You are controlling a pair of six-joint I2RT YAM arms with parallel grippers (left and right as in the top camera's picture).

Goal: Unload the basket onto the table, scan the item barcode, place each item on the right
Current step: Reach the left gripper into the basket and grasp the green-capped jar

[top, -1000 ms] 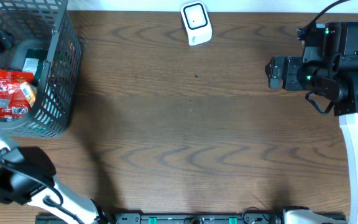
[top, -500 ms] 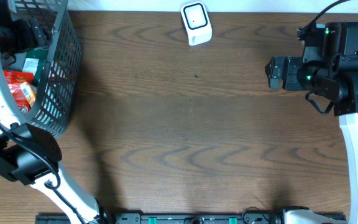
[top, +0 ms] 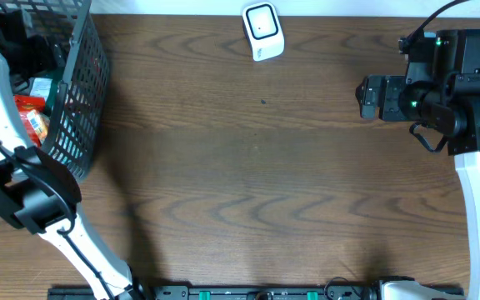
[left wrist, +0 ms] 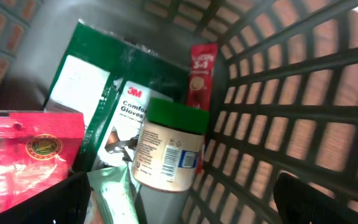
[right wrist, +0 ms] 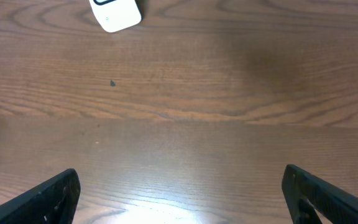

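Nearest to the left wrist camera, the left gripper [left wrist: 182,186] stands wide open inside the basket [left wrist: 291,93], with its black fingers [left wrist: 36,202] far apart, and it grips nothing. Just in front of it lies a jar [left wrist: 169,149], round, with a green lid and a pale printed label. Beside the jar is a glossy red packet [left wrist: 23,149] with a round gold mark. Behind them rests a flat green glove pack [left wrist: 104,93] with a white panel. A narrow red sachet [left wrist: 201,74] leans at the back against the wall. The basket is grey plastic with a lattice of square holes, and it stands at the far left corner of the table [top: 265,167], which is dark brown wood with a wavy grain. The white scanner [top: 262,30], a rounded block with a dark window, stands at the far edge, well apart from the basket. The right gripper [right wrist: 182,186] hangs over bare wood at the right side, its jaws fully spread, touching nothing.
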